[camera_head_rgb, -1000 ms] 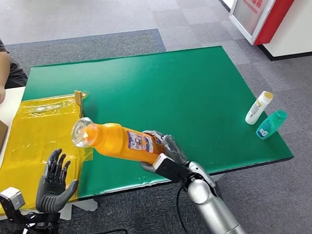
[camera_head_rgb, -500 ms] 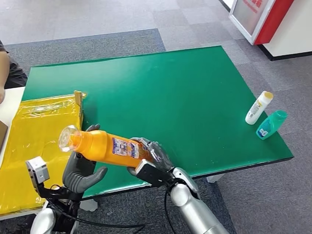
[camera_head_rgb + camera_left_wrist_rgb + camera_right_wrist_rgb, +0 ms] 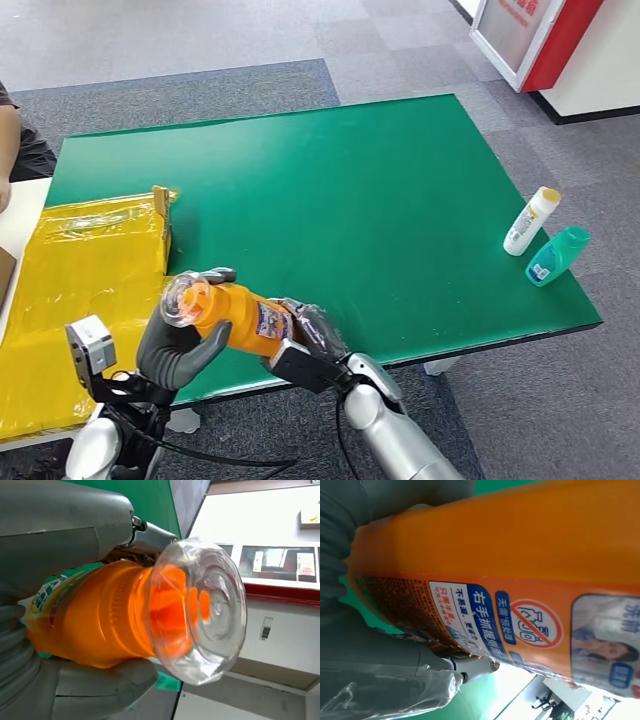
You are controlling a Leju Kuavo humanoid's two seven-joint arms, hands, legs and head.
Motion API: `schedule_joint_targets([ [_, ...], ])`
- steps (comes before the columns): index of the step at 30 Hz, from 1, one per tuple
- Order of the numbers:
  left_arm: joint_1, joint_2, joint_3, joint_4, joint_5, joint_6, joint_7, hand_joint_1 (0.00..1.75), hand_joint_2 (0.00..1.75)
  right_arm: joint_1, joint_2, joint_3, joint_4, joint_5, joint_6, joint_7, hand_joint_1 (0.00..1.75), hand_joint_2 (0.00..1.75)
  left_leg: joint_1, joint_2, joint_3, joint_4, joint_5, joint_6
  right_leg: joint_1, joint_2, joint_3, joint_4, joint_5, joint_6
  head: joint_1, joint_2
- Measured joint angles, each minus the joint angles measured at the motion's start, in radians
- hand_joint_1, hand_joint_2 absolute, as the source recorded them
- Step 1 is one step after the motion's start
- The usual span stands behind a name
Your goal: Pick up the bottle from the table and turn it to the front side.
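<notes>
Both my hands now on the bottle – handover/regrip for the turn.

My left hand [image 3: 180, 345] was open & low by the yellow sheet [image 3: 83, 270] a sec ago; it has come up and now wraps the neck end of the orange bottle [image 3: 240, 318], thumb under, fingers over, just behind the clear cap [image 3: 180, 298]. My right hand [image 3: 308, 338] still grips the base end w/ the label. The bottle has slid toward me & to my left and lies near level, in the air over the near edge of the green table [image 3: 362, 200], not touching it. Left wrist cam: cap points at the lens, hand closed round the neck. Right wrist cam: label w/ print faces it – can't tell if that's front or back. My guess: w/ 2 grips on, I can roll it about its long axis next; risk = slip if one hand lets go too soon. White bottle [image 3: 531, 221] & teal bottle [image 3: 557, 255] lie close together at the far right edge, untouched.
</notes>
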Motion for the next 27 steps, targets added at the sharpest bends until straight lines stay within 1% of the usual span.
schedule_joint_targets([
  [2,0.000,0.002,-0.001,-0.003,-0.008,0.004,-0.001,1.75,1.75,0.000,0.002,0.000,0.007,0.001,0.000,0.000,1.75,1.75,0.000,0.000,0.000,0.000,0.000,0.000,0.000,0.000,0.000,0.000,0.000,0.000,0.000,0.000],
  [3,-0.001,0.003,-0.002,-0.005,-0.011,0.007,-0.001,1.75,1.75,0.001,0.003,0.000,0.010,0.002,0.001,0.000,1.64,1.75,0.000,0.000,0.000,0.000,0.000,0.000,0.000,0.000,0.000,0.000,0.000,0.000,0.000,0.000],
  [6,-0.001,0.006,-0.002,-0.007,-0.022,0.012,-0.001,1.75,1.75,0.002,0.003,0.001,0.019,0.004,0.001,0.000,0.35,1.75,0.000,0.000,0.000,0.000,0.000,0.000,0.000,0.000,0.000,0.000,0.000,0.000,0.000,0.000],
  [7,-0.001,0.006,-0.002,-0.008,-0.026,0.014,-0.001,1.75,1.75,0.003,0.003,0.000,0.020,0.005,0.001,0.001,0.02,1.75,0.000,0.000,0.000,0.000,0.000,0.000,0.000,0.000,0.000,0.000,0.000,0.000,0.000,0.000],
  [10,-0.001,0.007,-0.006,-0.014,-0.052,0.027,-0.001,1.75,1.75,0.003,0.004,0.000,0.021,0.006,-0.001,0.005,0.00,1.75,0.000,0.000,0.000,0.000,0.000,0.000,0.000,0.000,0.000,0.000,0.000,0.000,0.000,0.000],
  [13,-0.001,0.007,-0.008,-0.029,-0.115,0.055,-0.002,1.75,1.75,0.004,0.004,-0.004,0.018,0.000,-0.004,0.013,0.00,1.75,0.000,0.000,0.000,0.000,0.000,0.000,0.000,0.000,0.000,0.000,0.000,0.000,0.000,0.000],
  [21,-0.003,0.007,-0.007,-0.101,-0.355,0.163,-0.009,1.75,1.75,0.018,0.003,-0.045,-0.028,-0.012,-0.005,0.029,0.00,1.75,0.000,0.000,0.000,0.000,0.000,0.000,0.000,0.000,0.000,0.000,0.000,0.000,0.000,0.000],
  [25,-0.023,0.020,-0.006,-0.134,-0.499,0.216,0.011,1.75,1.75,0.028,0.004,-0.065,-0.056,-0.013,0.000,0.033,0.00,1.75,0.000,0.000,0.000,0.000,0.000,0.000,0.000,0.000,0.000,0.000,0.000,0.000,0.000,0.000],
  [27,-0.038,0.033,-0.006,-0.143,-0.559,0.226,0.037,1.75,1.75,0.033,0.004,-0.074,-0.067,-0.013,0.002,0.034,0.00,1.75,0.000,0.000,0.000,0.000,0.000,0.000,0.000,0.000,0.000,0.000,0.000,0.000,0.000,0.000],
])
